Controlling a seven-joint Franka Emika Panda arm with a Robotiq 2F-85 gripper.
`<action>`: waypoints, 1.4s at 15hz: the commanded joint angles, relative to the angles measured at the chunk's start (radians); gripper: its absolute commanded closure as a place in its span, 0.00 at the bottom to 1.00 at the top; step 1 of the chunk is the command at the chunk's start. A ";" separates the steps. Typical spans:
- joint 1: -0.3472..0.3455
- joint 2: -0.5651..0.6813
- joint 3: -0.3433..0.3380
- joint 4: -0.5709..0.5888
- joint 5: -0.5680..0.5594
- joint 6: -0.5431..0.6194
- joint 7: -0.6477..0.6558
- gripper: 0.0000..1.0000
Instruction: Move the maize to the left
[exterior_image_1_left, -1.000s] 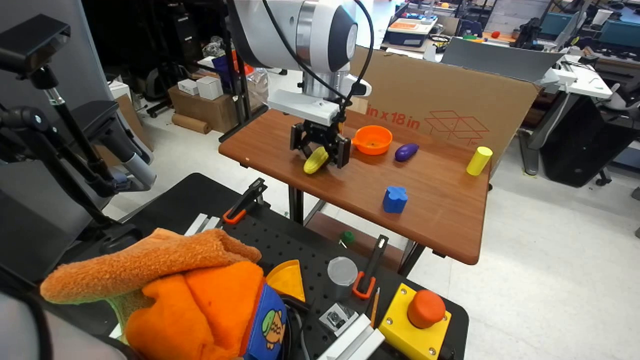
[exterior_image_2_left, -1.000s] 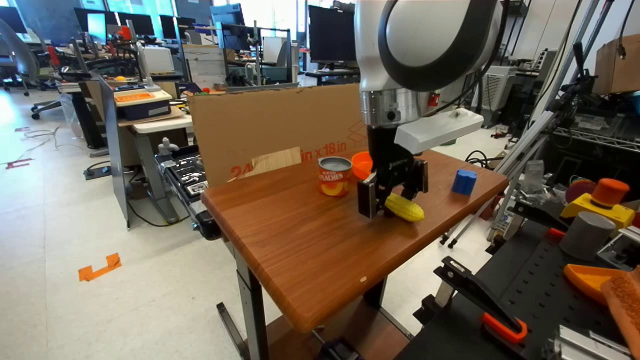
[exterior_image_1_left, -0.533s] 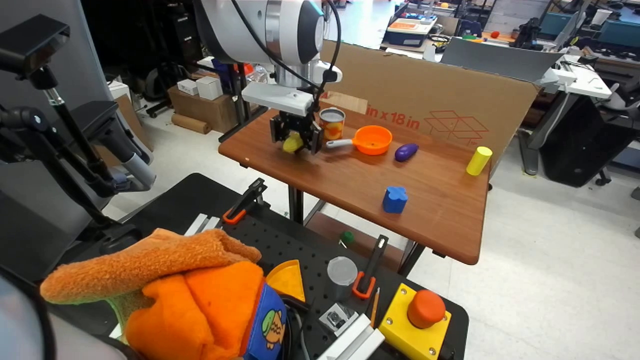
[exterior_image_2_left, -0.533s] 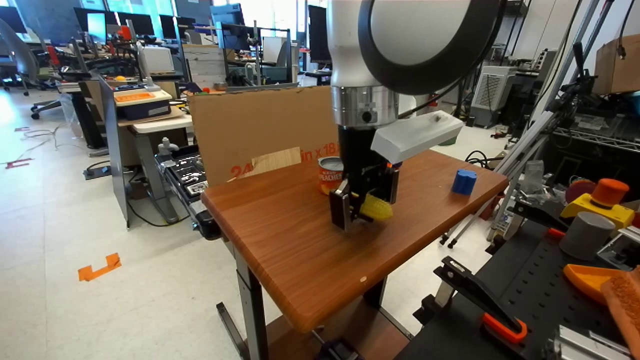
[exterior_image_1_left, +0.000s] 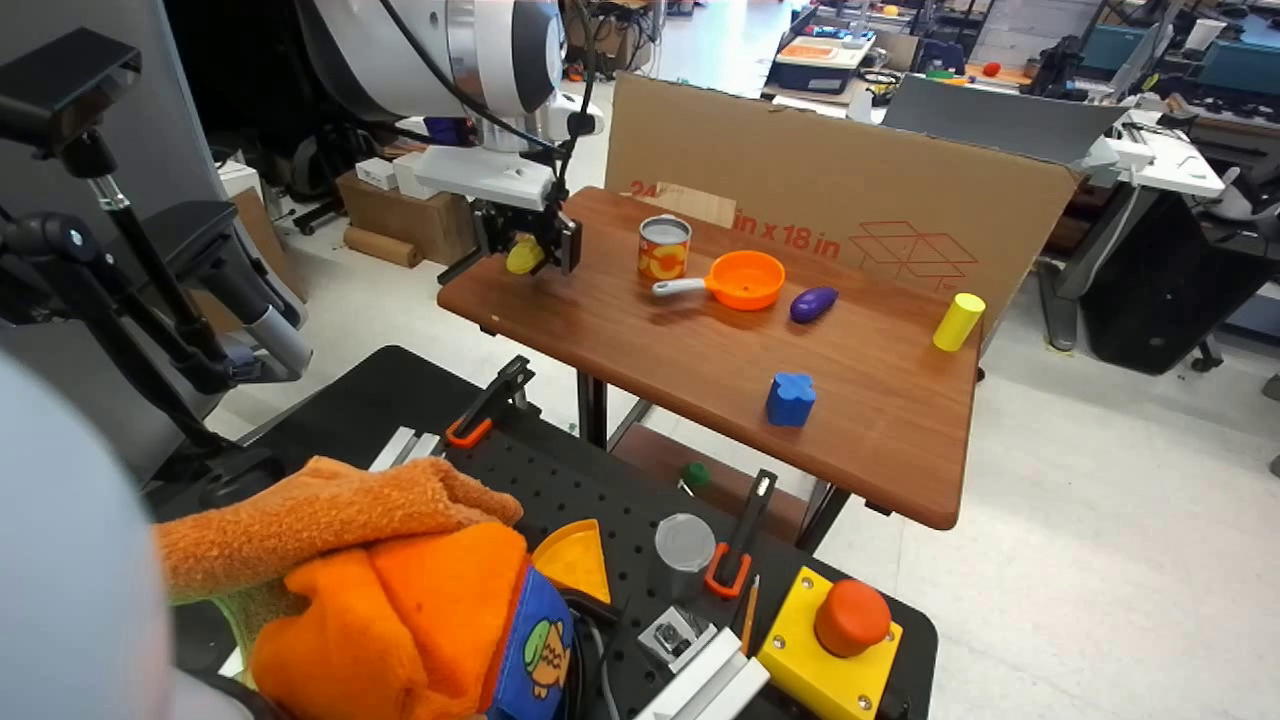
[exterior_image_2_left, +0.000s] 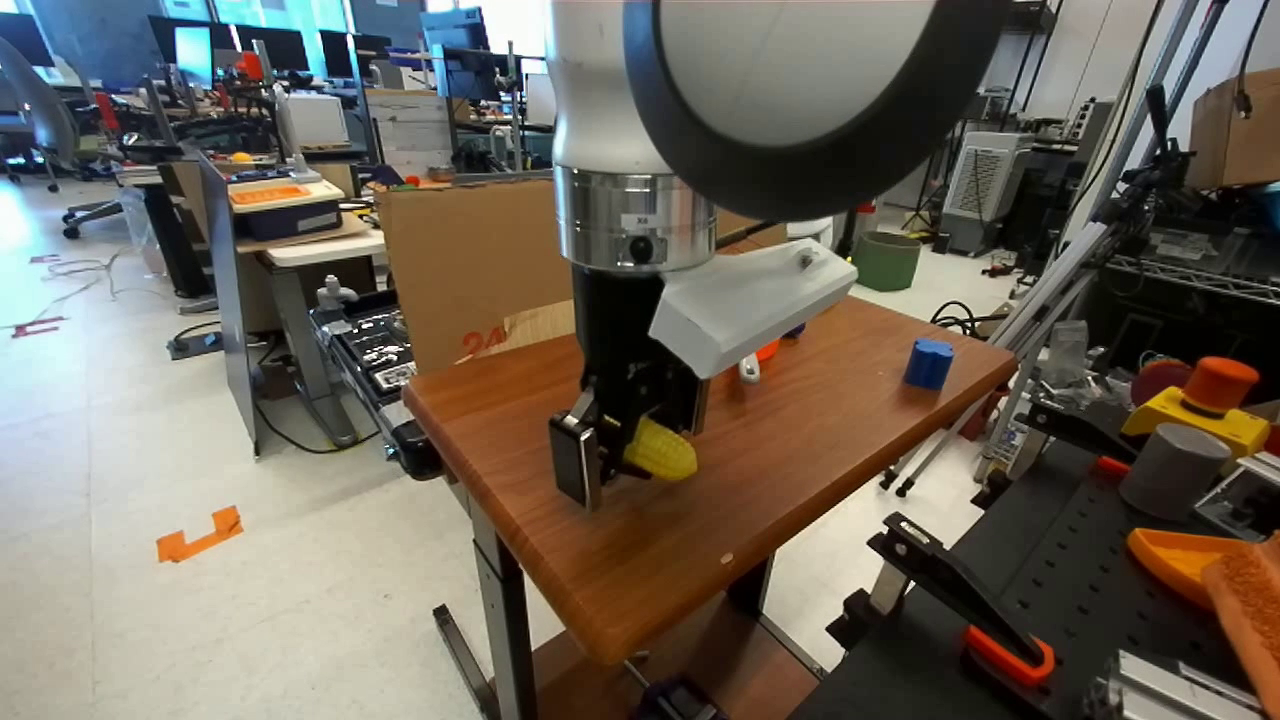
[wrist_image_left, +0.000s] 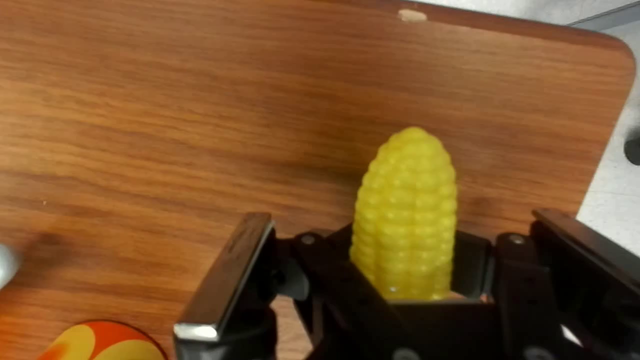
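Maize (wrist_image_left: 406, 210) pinched between the jaws of the gripper (wrist_image_left: 410, 257), a dark inner pad (wrist_image_left: 471, 262) against each flank. Hold is low on the cob as the wrist view shows it; the rounded tip juts past the pads, toward the top of that view. In an exterior view, maize near one end of the table (exterior_image_1_left: 690, 350), well apart from the can (exterior_image_1_left: 664, 247). Clearance above the wood hard to judge.
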 joint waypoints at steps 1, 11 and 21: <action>-0.037 0.046 0.045 0.055 0.055 0.000 -0.051 1.00; -0.023 0.039 0.036 0.048 0.080 -0.019 -0.034 0.23; 0.070 -0.226 0.077 -0.252 0.069 0.036 0.049 0.00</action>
